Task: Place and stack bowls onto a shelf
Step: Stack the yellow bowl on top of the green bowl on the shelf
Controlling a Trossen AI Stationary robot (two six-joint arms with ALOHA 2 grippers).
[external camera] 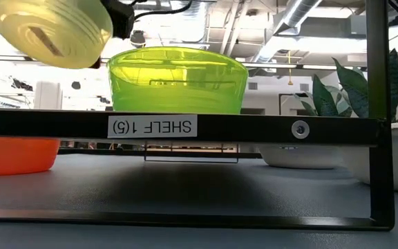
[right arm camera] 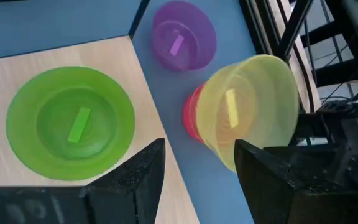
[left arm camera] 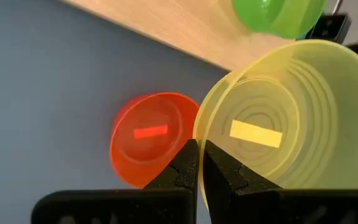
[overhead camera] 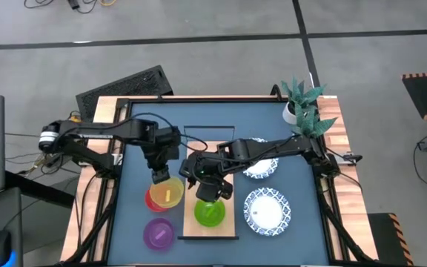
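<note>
The left arm's jaws are pinched on the rim of the yellow bowl [left arm camera: 291,124], which the left gripper [left arm camera: 201,165] holds tilted in the air just beside the shelf [overhead camera: 232,226], above the red bowl [overhead camera: 154,197]. The right gripper [overhead camera: 207,194] hovers over the shelf with its jaws spread and empty.

By the look of it, the task is early on: only the green bowl [overhead camera: 210,213] sits on the light-wood shelf, at its near end. The red bowl and the purple bowl [overhead camera: 159,233] rest on the dark blue counter [overhead camera: 139,167] to the left of the shelf. Two white dishes with blue patterned rims [overhead camera: 267,209] lie on the counter to the right of the shelf, so five pieces appear still to be placed.

Beyond the shelf, a potted plant [overhead camera: 302,104] stands at the counter's far right corner, a dark panel [overhead camera: 124,85] lies past its far left edge, and grey floor stretches behind.
</note>
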